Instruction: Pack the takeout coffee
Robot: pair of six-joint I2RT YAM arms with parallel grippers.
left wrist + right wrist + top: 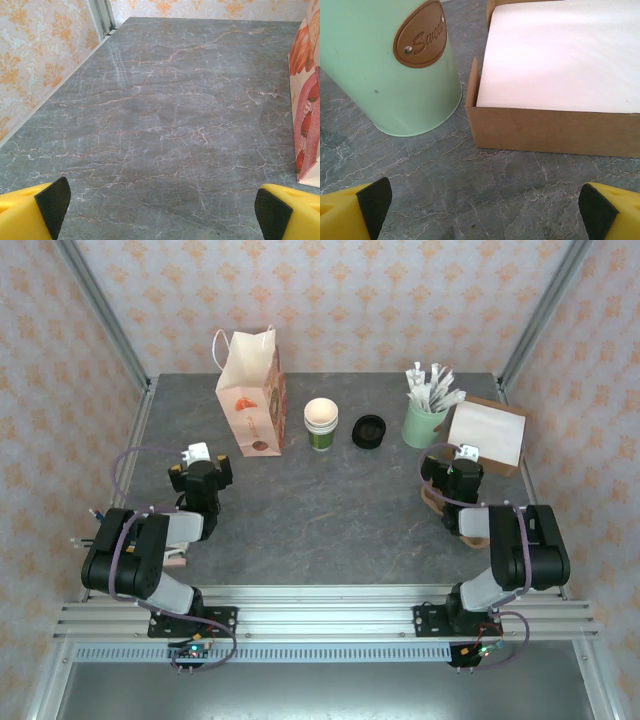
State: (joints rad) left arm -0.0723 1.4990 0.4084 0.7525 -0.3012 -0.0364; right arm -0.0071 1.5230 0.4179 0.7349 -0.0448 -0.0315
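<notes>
The left tool (162, 207) is seen spread wide, with nothing held between its black pads (52, 200). Ahead of it the grey surface (165, 115) lies bare toward 12 o'clock, right up to the far edge. The left edge, under the patterned wall (35, 65), runs off at 10 o'clock. At 3 o'clock the paper bag (306, 115) is caught at the margin of the frame, standing clear of the pad.

The right tool (482, 207) is likewise held fully apart and empty. Room is tighter here. The mint-green cup (385, 75) is found at 11 o'clock and the cardboard box (550, 130) at 1 o'clock. The two stand just beside each other, and whether they touch cannot be told. A strip of bare surface is left between the tool and both.

From above, the paper cups (321, 425) are seen upright, apparently stacked, toward 12 o'clock near the far edge. The bag stands near them at their 9 o'clock. The black lid (369, 431) lies apart at their 3 o'clock, between them and the mint-green cup. The middle of the surface, between the two tools, is left open.
</notes>
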